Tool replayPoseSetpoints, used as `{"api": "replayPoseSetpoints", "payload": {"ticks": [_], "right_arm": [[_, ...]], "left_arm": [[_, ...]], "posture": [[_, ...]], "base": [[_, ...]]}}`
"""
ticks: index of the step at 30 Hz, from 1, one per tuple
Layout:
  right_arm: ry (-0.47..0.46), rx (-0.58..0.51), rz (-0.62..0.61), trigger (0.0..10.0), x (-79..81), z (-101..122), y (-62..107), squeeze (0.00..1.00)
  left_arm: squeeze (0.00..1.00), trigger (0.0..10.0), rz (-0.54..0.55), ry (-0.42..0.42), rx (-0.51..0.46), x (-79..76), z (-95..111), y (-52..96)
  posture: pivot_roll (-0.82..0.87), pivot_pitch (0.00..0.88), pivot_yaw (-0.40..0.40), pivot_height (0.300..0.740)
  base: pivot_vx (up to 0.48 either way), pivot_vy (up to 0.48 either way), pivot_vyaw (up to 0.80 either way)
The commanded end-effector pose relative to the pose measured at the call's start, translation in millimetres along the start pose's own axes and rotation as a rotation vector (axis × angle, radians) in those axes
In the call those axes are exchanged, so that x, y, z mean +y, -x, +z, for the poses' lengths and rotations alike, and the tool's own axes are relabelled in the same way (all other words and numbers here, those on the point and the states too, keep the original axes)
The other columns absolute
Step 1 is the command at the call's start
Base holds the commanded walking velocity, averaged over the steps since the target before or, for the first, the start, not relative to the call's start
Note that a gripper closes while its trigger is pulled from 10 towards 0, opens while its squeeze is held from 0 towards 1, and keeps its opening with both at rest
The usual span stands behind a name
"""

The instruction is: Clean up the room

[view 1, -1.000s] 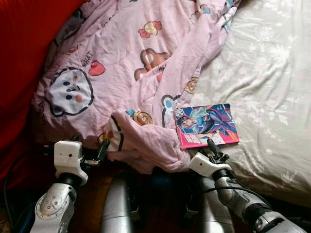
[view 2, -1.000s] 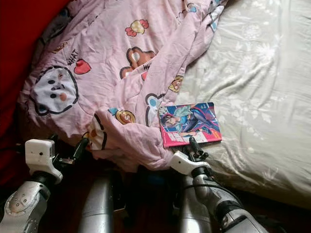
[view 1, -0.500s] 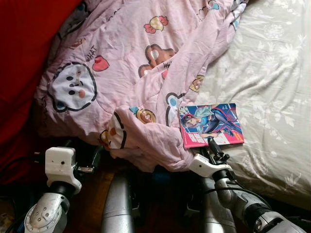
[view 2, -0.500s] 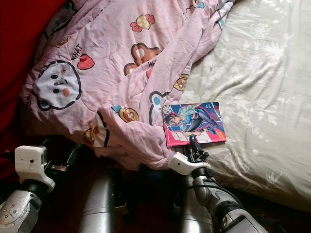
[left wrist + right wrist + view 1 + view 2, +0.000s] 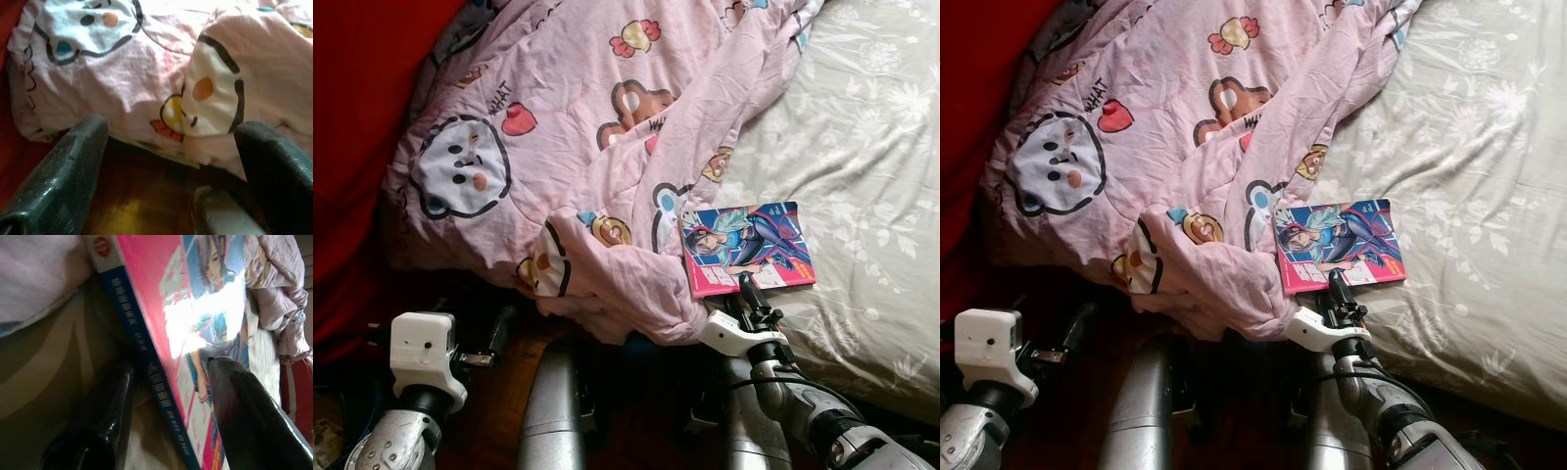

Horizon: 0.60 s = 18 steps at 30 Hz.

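A comic book (image 5: 747,248) with a pink and blue cover lies flat on the bed sheet, next to the bunched hem of a pink cartoon blanket (image 5: 578,117). My right gripper (image 5: 751,296) is at the book's near edge. In the right wrist view the book (image 5: 195,308) has one finger over its cover (image 5: 244,421) and the other beside its spine (image 5: 98,421), jaws open around that edge. My left gripper (image 5: 499,323) is held up beside the bed, open and holding nothing, a short way back from the blanket (image 5: 146,73).
A pale floral sheet (image 5: 862,127) covers the right part of the bed. Red fabric (image 5: 352,117) lies along the left side. Dark wooden floor (image 5: 132,205) runs under the bed's edge, where my two silver legs (image 5: 548,411) stand.
My left gripper has drawn back from the blanket's hem. The right gripper has stayed at the book's near edge. The camera has shifted slightly.
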State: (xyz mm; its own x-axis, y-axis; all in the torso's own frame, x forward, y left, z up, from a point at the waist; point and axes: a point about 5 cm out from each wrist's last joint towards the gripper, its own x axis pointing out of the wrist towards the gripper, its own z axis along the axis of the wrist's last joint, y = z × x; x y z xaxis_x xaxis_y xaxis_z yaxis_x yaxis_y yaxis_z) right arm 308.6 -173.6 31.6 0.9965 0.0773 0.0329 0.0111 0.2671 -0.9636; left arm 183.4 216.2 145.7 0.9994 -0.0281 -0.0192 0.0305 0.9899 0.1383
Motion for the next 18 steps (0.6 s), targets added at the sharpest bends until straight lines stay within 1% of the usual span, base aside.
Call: {"api": "replayPoseSetpoints", "payload": {"ticks": [1, 6, 8, 9, 10, 11, 15, 18], "right_arm": [[0.023, 0.002, 0.068, 10.0, 15.4, -6, 16.2, 0.0], [0.051, -0.018, 0.031, 10.0, 10.9, -5, 12.8, 0.0], [0.06, -0.029, -0.013, 10.0, 4.3, -5, 8.5, 0.0], [0.066, -0.03, -0.023, 5.8, 2.8, -5, 7.3, 0.0], [0.069, -0.031, -0.029, 5.8, 1.9, -5, 6.9, 0.0], [0.077, -0.032, -0.046, 0.0, -0.9, -6, 4.8, 0.0], [0.092, -0.034, -0.072, 0.0, -7.7, -6, -0.7, 0.0], [0.09, -0.031, -0.076, 0.0, -9.2, -6, -1.9, 0.0]], "left_arm": [[0.0, 10.0, 0.021, 0.011, 0.037, 2.2, -3, 8.2], [0.0, 10.0, 0.025, 0.012, 0.044, 2.3, -2, 10.4], [0.0, 10.0, 0.029, 0.01, 0.046, 2.5, -1, 12.3], [0.0, 10.0, 0.03, 0.01, 0.046, 2.7, -1, 12.3], [0.0, 10.0, 0.031, 0.01, 0.047, 2.5, 0, 12.8], [0.0, 10.0, 0.033, 0.01, 0.049, 2.7, 0, 13.3], [0.0, 10.0, 0.04, 0.01, 0.052, 3.0, 0, 14.4], [0.0, 10.0, 0.042, 0.01, 0.053, 3.0, 0, 15.2]], "posture": [[0.29, 0.675, 0.065, 0.617], [0.29, 0.683, 0.066, 0.617], [0.29, 0.687, 0.067, 0.617], [0.29, 0.687, 0.067, 0.617], [0.29, 0.689, 0.066, 0.617], [0.29, 0.689, 0.066, 0.617], [0.29, 0.686, 0.06, 0.617], [0.29, 0.684, 0.061, 0.617]], "base": [[0.0, 0.0, 0.0], [0.0, 0.0, 0.0], [0.0, 0.0, 0.0], [0.0, 0.0, 0.0], [0.0, 0.0, 0.0], [0.0, 0.0, 0.0], [0.0, 0.0, 0.0], [0.0, 0.0, 0.0]]}}
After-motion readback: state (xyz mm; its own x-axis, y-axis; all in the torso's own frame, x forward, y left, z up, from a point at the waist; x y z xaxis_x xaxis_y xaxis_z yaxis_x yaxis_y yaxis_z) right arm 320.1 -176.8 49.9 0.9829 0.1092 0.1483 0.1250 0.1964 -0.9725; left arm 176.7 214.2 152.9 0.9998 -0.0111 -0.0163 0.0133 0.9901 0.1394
